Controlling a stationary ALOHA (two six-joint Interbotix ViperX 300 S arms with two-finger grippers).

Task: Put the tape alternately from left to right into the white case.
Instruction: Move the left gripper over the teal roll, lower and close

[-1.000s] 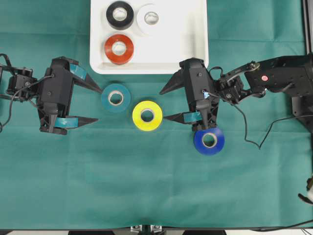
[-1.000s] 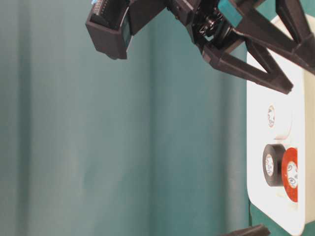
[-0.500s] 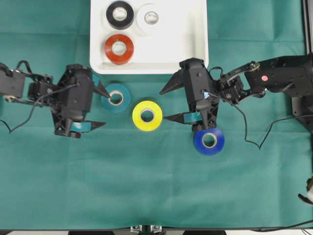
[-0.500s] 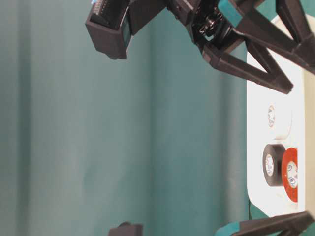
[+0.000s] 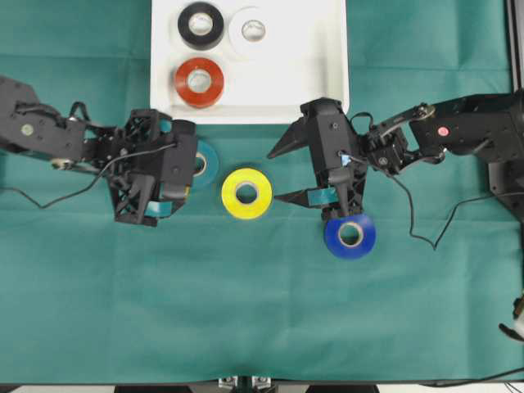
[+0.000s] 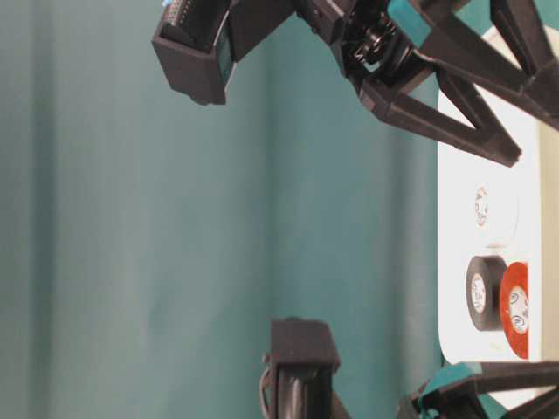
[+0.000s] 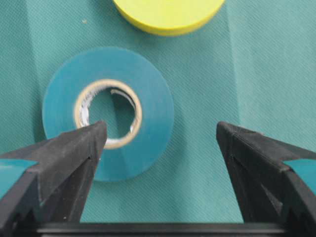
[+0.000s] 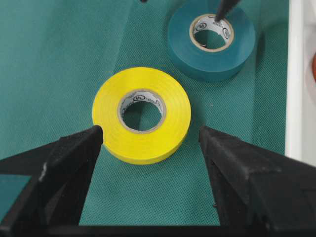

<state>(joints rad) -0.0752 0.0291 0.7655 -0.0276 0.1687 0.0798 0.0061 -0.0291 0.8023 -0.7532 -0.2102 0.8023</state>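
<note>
Tape rolls, six alike with pale cardboard cores, lie flat; the black roll point(image 5: 201, 24), white roll point(image 5: 253, 31) and red roll point(image 5: 199, 82) sit inside the white case point(image 5: 319, 74); the teal roll point(image 7: 108, 126), yellow roll point(image 5: 246, 193) and blue roll point(image 5: 350, 236) rest on the green cloth point(image 5: 262, 311) below it; the left gripper point(image 7: 160, 136) is spread wide, empty, one finger tip over the teal core; the right gripper point(image 8: 150, 136) gapes toward the yellow roll, holding nothing.
</note>
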